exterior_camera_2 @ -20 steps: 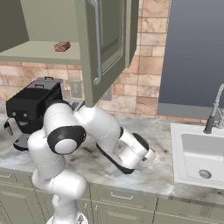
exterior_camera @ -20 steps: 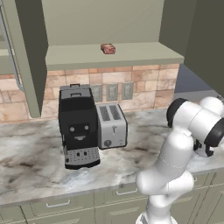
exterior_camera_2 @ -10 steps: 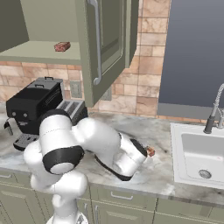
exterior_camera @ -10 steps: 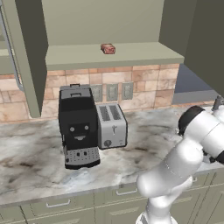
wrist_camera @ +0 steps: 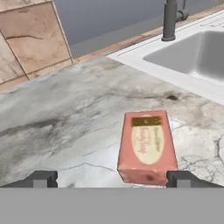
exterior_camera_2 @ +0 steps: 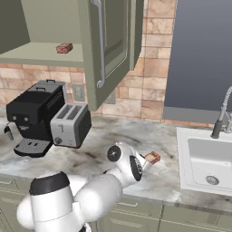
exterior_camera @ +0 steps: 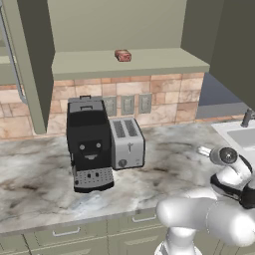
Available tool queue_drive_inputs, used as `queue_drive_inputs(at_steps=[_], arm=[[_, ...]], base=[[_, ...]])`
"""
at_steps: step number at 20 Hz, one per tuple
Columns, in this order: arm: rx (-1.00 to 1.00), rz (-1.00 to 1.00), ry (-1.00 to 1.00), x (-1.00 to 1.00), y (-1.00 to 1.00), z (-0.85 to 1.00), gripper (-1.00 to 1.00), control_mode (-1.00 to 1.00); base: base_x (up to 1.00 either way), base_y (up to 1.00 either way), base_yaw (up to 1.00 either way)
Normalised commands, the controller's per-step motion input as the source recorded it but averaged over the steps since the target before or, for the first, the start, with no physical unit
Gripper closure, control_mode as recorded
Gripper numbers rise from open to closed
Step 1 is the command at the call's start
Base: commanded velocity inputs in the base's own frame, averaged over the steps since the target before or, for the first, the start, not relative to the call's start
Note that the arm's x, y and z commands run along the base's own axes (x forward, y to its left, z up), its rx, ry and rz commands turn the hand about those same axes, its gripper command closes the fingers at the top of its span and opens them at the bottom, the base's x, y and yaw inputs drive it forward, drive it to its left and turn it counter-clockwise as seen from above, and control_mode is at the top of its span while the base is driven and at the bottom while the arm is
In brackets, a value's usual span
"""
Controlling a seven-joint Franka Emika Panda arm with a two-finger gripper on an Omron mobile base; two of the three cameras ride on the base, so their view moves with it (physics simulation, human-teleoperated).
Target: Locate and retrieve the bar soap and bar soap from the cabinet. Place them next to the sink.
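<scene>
**One soap on the counter by the sink, one on the cabinet shelf**

The arm bends low over the marble counter [exterior_camera_2: 136, 136], its hand stretched out level toward the sink [exterior_camera_2: 206, 158]. The gripper [wrist_camera: 111, 178] stands wide open and holds nothing; its fingertips [wrist_camera: 41, 178] flank the near end of a bar soap [wrist_camera: 147, 145] lying flat on the counter left of the sink. Its oval label carries gold script, too blurred to read surely. The second bar soap [exterior_camera: 122, 55] rests on the open cabinet [exterior_camera: 129, 64] shelf, above the toaster [exterior_camera: 126, 142] and coffee machine [exterior_camera: 88, 142].
</scene>
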Motion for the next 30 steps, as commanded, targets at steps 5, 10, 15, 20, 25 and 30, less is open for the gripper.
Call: queue_drive_inputs(at_steps=[5,10,15,20,25,30], arm=[[0.00,0.03,0.02,0.24,0.50,0.74,-1.00,-1.00],[-0.01,0.04,0.09,0.09,0.53,0.37,-1.00,-1.00],[-0.02,0.17,0.02,0.03,0.66,0.00,-1.00,-1.00],[-0.06,0.33,0.12,0.04,0.56,0.15,-1.00,-1.00],[-0.01,0.49,0.08,0.00,0.19,0.07,-1.00,-1.00],[-0.03,0.38,0.19,0.02,0.25,0.34,-1.00,-1.00]], base=[[0.00,0.00,0.00],[0.00,0.00,0.00],[0.00,0.00,0.00],[0.00,0.00,0.00],[0.00,0.00,0.00],[0.00,0.00,0.00]])
